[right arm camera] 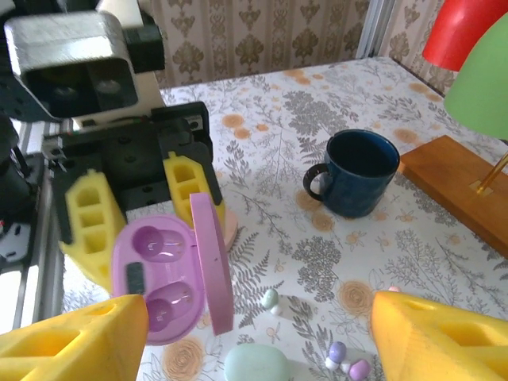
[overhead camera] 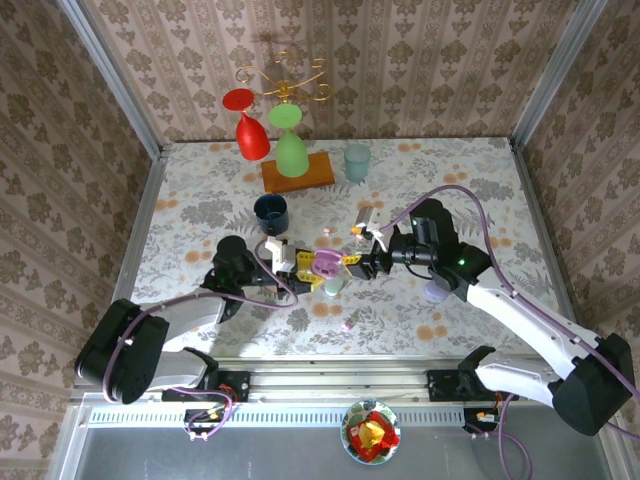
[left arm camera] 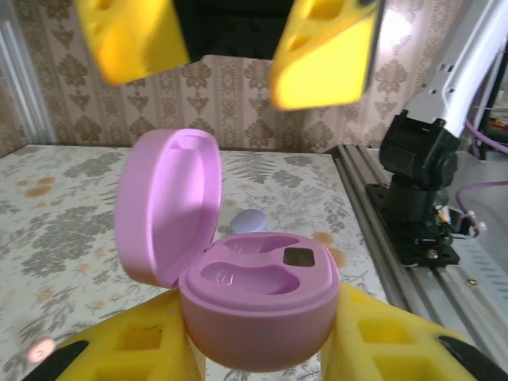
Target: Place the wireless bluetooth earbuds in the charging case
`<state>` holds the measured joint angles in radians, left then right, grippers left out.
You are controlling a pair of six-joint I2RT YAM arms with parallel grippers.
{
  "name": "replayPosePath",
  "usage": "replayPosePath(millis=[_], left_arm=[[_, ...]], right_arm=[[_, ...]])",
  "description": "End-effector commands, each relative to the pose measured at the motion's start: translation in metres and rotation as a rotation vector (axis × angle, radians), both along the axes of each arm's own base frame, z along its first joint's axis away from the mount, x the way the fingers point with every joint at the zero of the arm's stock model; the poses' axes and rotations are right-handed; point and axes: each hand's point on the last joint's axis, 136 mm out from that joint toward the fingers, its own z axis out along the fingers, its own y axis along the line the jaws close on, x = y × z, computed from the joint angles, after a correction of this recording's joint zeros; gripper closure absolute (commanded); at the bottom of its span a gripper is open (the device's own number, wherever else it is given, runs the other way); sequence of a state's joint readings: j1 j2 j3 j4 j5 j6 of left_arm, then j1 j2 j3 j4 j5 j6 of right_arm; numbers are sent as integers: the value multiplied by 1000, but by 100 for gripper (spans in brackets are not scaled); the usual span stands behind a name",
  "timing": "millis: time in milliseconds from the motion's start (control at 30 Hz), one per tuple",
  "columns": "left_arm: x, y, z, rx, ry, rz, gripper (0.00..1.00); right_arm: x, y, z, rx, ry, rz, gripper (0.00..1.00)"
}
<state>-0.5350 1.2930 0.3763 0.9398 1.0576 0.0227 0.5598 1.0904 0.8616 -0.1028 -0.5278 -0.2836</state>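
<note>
The charging case (left arm camera: 258, 305) is a pink-purple pebble with its lid (left arm camera: 167, 206) swung open and both wells empty. My left gripper (left arm camera: 258, 337) is shut on its base, yellow fingers (left arm camera: 119, 349) on either side. From the right wrist the same case (right arm camera: 155, 282) faces me, lid (right arm camera: 210, 262) on edge. My right gripper (right arm camera: 260, 317) hangs open above the table. Below it lie a mint earbud (right arm camera: 270, 299) and two lilac earbuds (right arm camera: 347, 361). From above, the case (overhead camera: 325, 263) sits between the left gripper (overhead camera: 303, 267) and the right gripper (overhead camera: 358, 262).
A mint case (right arm camera: 255, 363) lies under the right gripper, and a lilac case (overhead camera: 437, 292) rests by the right arm. A navy mug (right arm camera: 361, 171), a wooden stand (overhead camera: 297, 172) with red and green glasses, and a pale cup (overhead camera: 357, 161) stand farther back.
</note>
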Motion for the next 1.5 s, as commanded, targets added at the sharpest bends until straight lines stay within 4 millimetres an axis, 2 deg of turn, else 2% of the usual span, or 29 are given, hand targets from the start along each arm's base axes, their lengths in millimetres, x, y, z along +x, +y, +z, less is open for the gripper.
replayPosePath(millis=[0,133,200,367,600,700,800,967,1067,1167,1267,1367,1467], left_arm=[[14,8,9,-31,-76,89,74],[32,19,7,-33,-102,186,74],[43,28,9,-42,-104,239,74],[57,42,12,-64,-118,323,75],[73,58,7,-57,-131,407,75],[77,61,5,-47,-132,421,75],[78,62,4,-43,-136,430,75],[77,63,3,-41,-140,431,75],[77,64,3,-41,-142,431,75],[77,64,3,-38,-146,434,75],[76,64,3,-39,-151,433,75],[75,65,1,-34,-154,434,75],[74,65,1,-30,-154,434,75]], right_arm=[[-6,-2,13,98,63,-31,24],[2,-12,-1,176,248,-186,25],[5,-22,-16,187,363,-294,27],[-6,-34,-56,174,539,-418,29],[-30,-26,-127,65,688,-506,29],[-38,-18,-151,13,736,-526,33],[-49,-8,-167,-79,721,-502,40],[-61,3,-195,-227,681,-497,45],[-63,8,-206,-274,683,-517,49],[-47,8,-201,-209,718,-584,52],[-24,8,-188,-48,813,-601,55],[4,-1,-177,31,851,-644,58],[31,-11,-179,49,905,-707,62]])
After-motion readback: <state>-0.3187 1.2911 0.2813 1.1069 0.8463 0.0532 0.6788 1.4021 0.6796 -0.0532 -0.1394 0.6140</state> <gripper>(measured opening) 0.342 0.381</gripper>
